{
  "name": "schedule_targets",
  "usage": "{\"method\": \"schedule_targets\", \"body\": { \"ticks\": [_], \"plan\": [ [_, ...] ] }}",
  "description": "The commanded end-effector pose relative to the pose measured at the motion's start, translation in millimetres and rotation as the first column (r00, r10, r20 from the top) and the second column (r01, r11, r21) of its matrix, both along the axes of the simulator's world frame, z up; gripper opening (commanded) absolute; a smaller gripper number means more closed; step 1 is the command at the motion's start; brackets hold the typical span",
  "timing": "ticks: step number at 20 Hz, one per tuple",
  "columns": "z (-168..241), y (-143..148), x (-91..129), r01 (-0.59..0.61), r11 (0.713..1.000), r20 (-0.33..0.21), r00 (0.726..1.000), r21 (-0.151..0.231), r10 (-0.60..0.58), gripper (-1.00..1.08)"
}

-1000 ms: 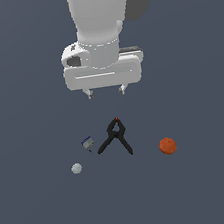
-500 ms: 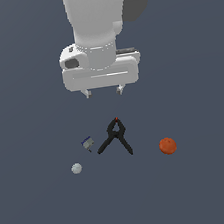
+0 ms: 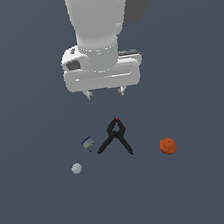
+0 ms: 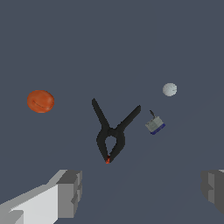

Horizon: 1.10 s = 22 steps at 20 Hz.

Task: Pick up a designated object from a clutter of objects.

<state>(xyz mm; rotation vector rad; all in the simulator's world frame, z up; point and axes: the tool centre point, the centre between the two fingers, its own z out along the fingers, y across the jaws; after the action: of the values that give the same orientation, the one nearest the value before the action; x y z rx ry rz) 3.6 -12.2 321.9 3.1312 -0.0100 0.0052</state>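
Your claw (image 3: 105,92) hangs spread wide, holding nothing, high over the clamp (image 3: 115,137). Your target, the orange ball (image 3: 168,146), is round, orange-red and faintly dimpled. It lies on the floor below the claw and well off toward the exterior view's right, clear of the clamp, block (image 3: 87,143) and grey ball (image 3: 77,168).
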Motion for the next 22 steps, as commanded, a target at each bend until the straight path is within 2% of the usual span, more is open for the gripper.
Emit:
{"method": "schedule_targets", "body": {
  "ticks": [1, 11, 22],
  "plan": [
    [-3.7, 4.2, 3.5, 0.011, 1.0, 0.0, 1.0, 0.0, -0.011, 1.0],
    [-33.5, 38.1, 29.4, 0.099, 0.995, 0.001, 0.995, -0.003, -0.099, 1.0],
    [-94.8, 106.2, 64.4, 0.255, 0.967, 0.004, 0.967, -0.002, -0.255, 1.0]
  ]
}}
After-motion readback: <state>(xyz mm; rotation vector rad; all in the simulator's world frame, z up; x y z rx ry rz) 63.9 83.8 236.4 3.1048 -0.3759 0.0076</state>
